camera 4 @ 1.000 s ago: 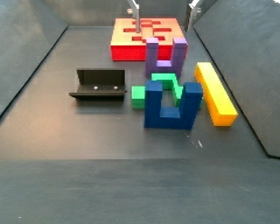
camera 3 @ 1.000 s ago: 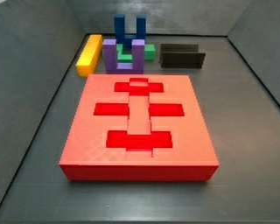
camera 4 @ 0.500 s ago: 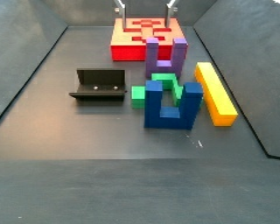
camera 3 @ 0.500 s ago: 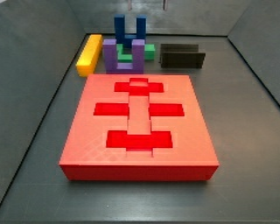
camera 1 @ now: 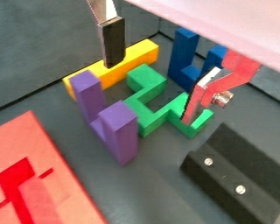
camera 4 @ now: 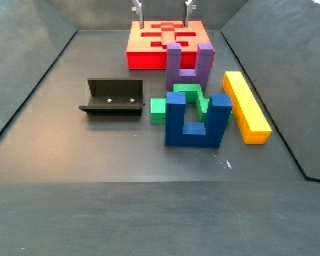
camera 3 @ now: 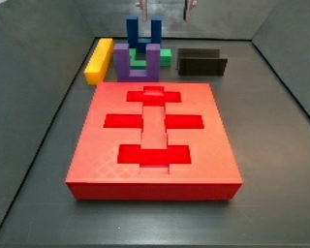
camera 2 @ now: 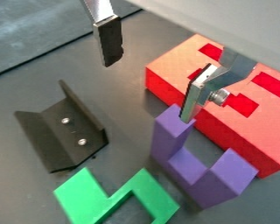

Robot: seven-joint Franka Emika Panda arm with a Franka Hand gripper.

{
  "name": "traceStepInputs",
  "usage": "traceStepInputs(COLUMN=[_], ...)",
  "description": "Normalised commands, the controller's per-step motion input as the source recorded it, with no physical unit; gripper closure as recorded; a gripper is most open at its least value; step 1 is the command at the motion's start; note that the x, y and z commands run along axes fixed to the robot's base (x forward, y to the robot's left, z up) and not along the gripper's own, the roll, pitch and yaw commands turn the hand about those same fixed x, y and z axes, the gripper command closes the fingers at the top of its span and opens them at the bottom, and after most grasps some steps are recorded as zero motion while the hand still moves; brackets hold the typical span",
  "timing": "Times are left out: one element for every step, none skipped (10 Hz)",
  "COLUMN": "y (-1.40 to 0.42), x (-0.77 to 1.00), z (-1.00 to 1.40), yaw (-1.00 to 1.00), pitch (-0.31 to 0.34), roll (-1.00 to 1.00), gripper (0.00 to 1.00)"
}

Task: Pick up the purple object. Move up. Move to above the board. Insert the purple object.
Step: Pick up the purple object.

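Observation:
The purple object (camera 3: pixel 124 60) stands with its prongs up between the yellow bar and the green block, just past the board's far end; it also shows in the other side view (camera 4: pixel 190 62) and in both wrist views (camera 1: pixel 113 122) (camera 2: pixel 195 162). The red board (camera 3: pixel 151 136) (camera 4: pixel 143 55) (camera 2: pixel 171 74) (camera 1: pixel 25 184) lies flat with cut-outs on top. My gripper (camera 3: pixel 165 8) (camera 4: pixel 166 8) (camera 1: pixel 163 66) (camera 2: pixel 154 68) hangs high above the cluster of blocks, open and empty, its jaws wide apart.
A green block (camera 3: pixel 144 66) (camera 1: pixel 154 96) and a blue two-pronged piece (camera 3: pixel 142 34) (camera 4: pixel 196 120) crowd the purple object. A yellow bar (camera 3: pixel 98 58) (camera 4: pixel 246 103) lies beside them. The dark fixture (camera 3: pixel 201 62) (camera 4: pixel 112 97) stands nearby. Grey walls surround the floor.
My gripper has come down into a side view above the blocks, still open. The blocks and board have not moved.

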Motion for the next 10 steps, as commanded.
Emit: traceStepInputs(y=[-0.3, -0.17, -0.11, -0.06, -0.03, -0.01, 0.0, 0.0, 0.0, 0.0], x=[0.0, 0.0, 0.01, 0.0, 0.03, 0.0, 0.0, 0.0, -0.11, -0.03], z=[-0.22, -0.25, -0.35, -0.42, -0.4, -0.35, -0.3, -0.21, -0.19, -0.23], yaw=[-0.01, -0.04, -0.03, -0.06, -0.17, -0.19, -0.19, -0.23, -0.15, -0.14], pitch=[0.014, 0.014, 0.0, 0.0, 0.0, 0.0, 0.019, 0.063, 0.04, 0.009], roll=[0.11, 0.11, 0.1, 0.06, 0.04, 0.04, 0.08, 0.11, 0.09, 0.07], gripper=[0.0, 0.0, 0.0, 0.0, 0.0, 0.0, 0.0, 0.0, 0.0, 0.0])
